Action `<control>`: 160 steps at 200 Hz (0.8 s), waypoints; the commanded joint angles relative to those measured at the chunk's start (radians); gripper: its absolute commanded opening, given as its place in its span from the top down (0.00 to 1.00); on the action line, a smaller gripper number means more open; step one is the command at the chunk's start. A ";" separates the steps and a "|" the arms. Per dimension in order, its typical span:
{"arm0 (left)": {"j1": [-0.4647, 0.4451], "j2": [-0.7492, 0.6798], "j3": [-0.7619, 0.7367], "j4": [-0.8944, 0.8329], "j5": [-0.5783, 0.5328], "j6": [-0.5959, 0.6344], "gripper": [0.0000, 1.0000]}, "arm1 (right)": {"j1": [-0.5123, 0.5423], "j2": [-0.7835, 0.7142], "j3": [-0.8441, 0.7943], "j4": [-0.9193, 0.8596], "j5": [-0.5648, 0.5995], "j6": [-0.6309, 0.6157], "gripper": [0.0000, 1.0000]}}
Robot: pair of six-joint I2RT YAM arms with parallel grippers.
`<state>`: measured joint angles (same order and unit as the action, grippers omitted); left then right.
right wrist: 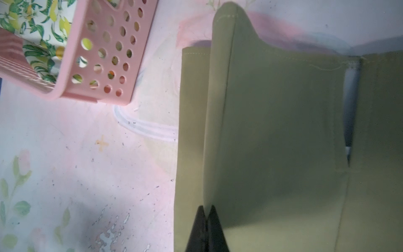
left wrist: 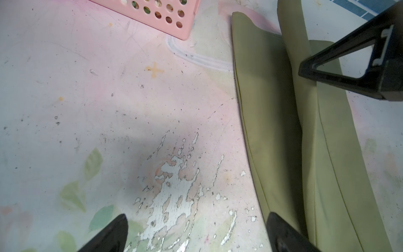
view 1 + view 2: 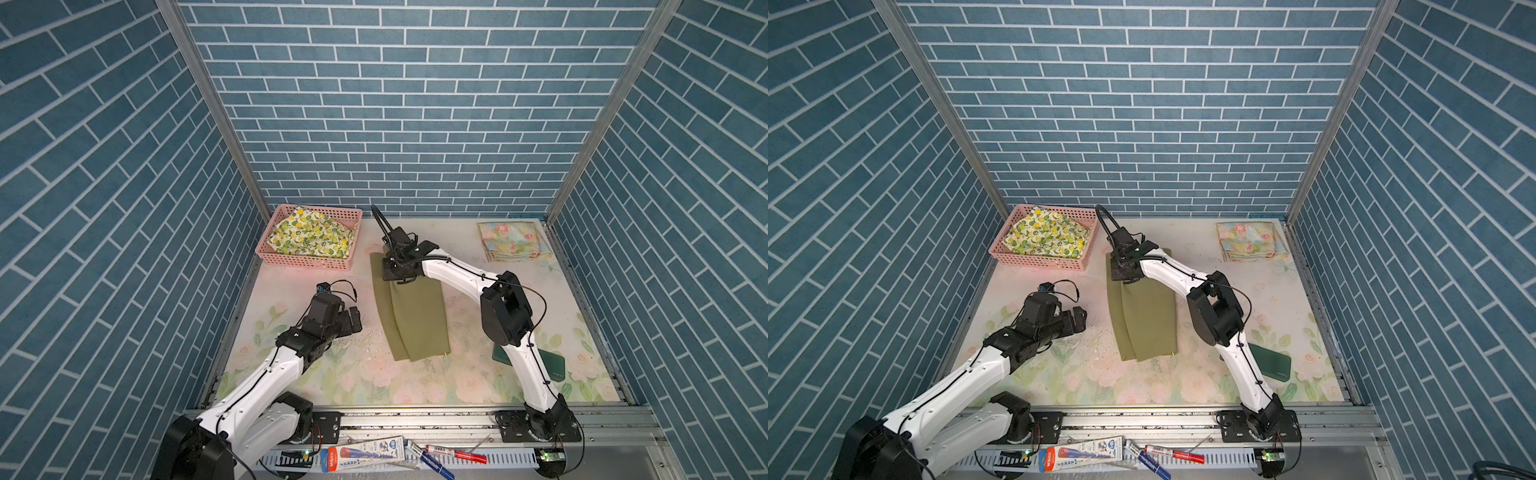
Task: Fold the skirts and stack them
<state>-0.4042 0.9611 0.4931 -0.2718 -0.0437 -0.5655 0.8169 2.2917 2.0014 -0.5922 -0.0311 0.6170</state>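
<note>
Top views overlook table [image 3: 465, 249]; close wrist views share olive skirt [image 2: 266, 104].

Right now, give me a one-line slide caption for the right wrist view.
Right gripper shut on a raised fold of the olive skirt, pink basket nearby.

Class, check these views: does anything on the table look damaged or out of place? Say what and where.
Yes. The table's floral print is flaked to white beside the olive skirt, by the left gripper. A dark green block, no garment, lies partly under the right arm.
</note>
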 commanded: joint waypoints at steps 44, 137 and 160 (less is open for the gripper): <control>0.010 -0.004 -0.016 0.000 0.009 -0.004 0.00 | -0.028 0.015 0.109 0.011 -0.086 0.070 1.00; 0.008 0.008 -0.021 0.010 0.009 -0.003 0.00 | -0.022 0.127 0.183 0.003 -0.142 0.075 1.00; 0.009 0.007 -0.021 0.009 0.006 -0.003 0.00 | -0.013 0.130 0.178 0.005 -0.148 0.064 1.00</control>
<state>-0.4030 0.9661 0.4816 -0.2676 -0.0322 -0.5682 0.7883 2.4138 2.1403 -0.5907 -0.1551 0.6586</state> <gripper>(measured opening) 0.996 0.044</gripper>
